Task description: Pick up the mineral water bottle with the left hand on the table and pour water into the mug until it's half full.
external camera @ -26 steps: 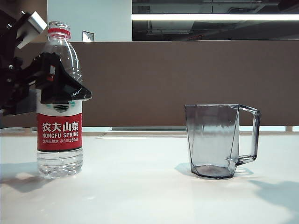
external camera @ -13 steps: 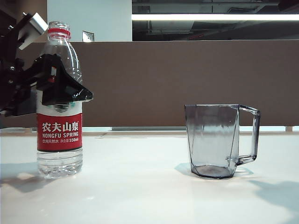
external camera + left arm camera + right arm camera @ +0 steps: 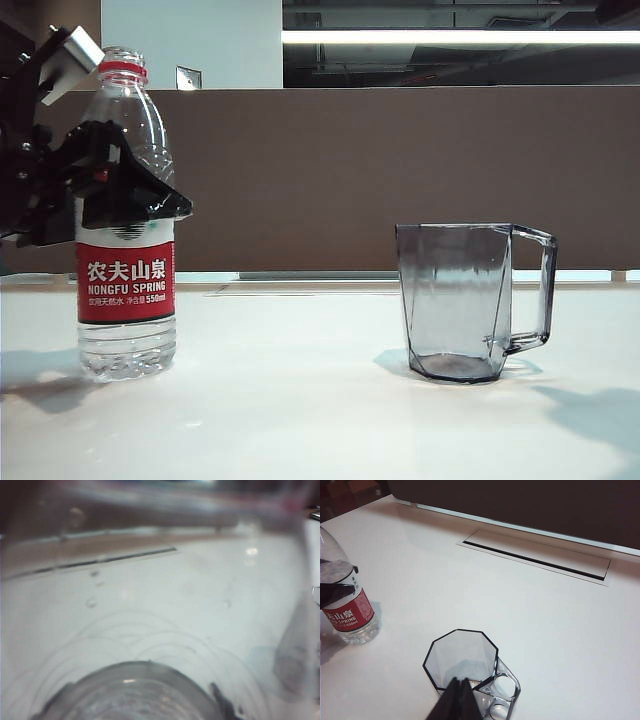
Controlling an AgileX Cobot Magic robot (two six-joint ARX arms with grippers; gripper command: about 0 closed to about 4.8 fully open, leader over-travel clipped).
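Left claw straddles the mineral water bottle (grip unclear); right claw, together, at the mug's six o'clock.

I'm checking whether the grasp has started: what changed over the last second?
The left gripper has drawn its jaws in around the bottle, which has shifted and tipped slightly left. It has not been lifted off the table. The mug and the right gripper have not moved.

Bottle left of mug, on table
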